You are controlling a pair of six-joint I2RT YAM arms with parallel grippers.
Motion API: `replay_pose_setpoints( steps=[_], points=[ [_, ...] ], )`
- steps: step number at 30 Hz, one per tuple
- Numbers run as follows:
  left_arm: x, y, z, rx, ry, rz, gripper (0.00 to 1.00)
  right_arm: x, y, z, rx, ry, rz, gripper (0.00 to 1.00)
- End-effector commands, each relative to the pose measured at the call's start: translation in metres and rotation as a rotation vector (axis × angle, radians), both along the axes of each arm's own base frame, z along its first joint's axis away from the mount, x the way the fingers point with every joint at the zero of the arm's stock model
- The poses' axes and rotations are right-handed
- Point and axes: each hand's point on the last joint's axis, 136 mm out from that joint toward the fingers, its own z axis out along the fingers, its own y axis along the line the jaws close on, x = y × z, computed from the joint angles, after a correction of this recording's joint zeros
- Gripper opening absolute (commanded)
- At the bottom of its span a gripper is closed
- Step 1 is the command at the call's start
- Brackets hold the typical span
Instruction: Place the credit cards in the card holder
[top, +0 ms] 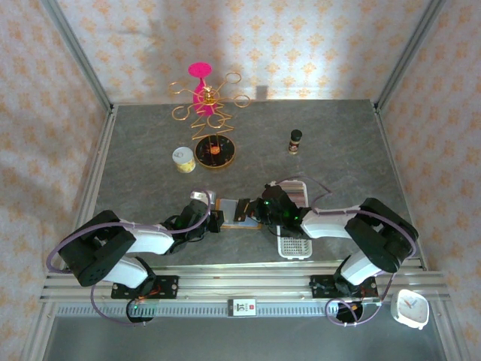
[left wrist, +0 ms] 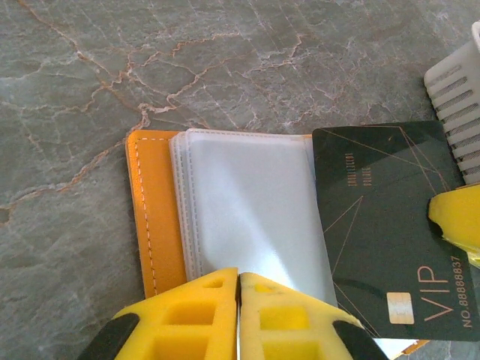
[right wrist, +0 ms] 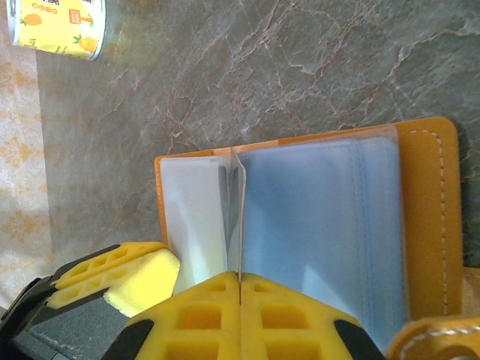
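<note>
Grey marble-patterned table (top: 150,150), both arms meeting at its near middle. Long white slotted plastic tray (left wrist: 459,97) sits just beside the work, on the right arm's side. Orange folding card holder (left wrist: 154,225) lies open and flat between the grippers, clear sleeves up. Dark rectangular plastic card with VIP lettering (left wrist: 375,225) overlaps the holder's half nearer the right arm, long axis parallel to the sleeves' long side. Right gripper (right wrist: 240,279) pinches this card, seen edge-on from its wrist. Left gripper (left wrist: 238,279) fingers pressed together over the sleeves' edge; whether they nip one, cannot tell. Judgement: right arm does the insertion, card travelling sideways into a sleeve mouth
</note>
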Motion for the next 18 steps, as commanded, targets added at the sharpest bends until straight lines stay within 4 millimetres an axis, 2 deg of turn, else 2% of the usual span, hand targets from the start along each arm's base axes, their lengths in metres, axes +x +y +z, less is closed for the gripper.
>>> replay_pose_setpoints(
  steps=[1,9,18],
  points=[
    [0.001,-0.002,-0.001,0.022,-0.001,-0.003,0.1,-0.001,-0.004,-0.006,0.002,0.013,-0.013,0.0],
    [0.001,-0.002,-0.001,0.024,-0.001,-0.002,0.1,-0.01,0.009,-0.007,0.052,0.036,0.05,0.0],
    [0.002,0.0,0.003,0.021,-0.012,0.004,0.1,-0.009,0.011,-0.014,0.036,0.051,0.053,0.0]
  ],
)
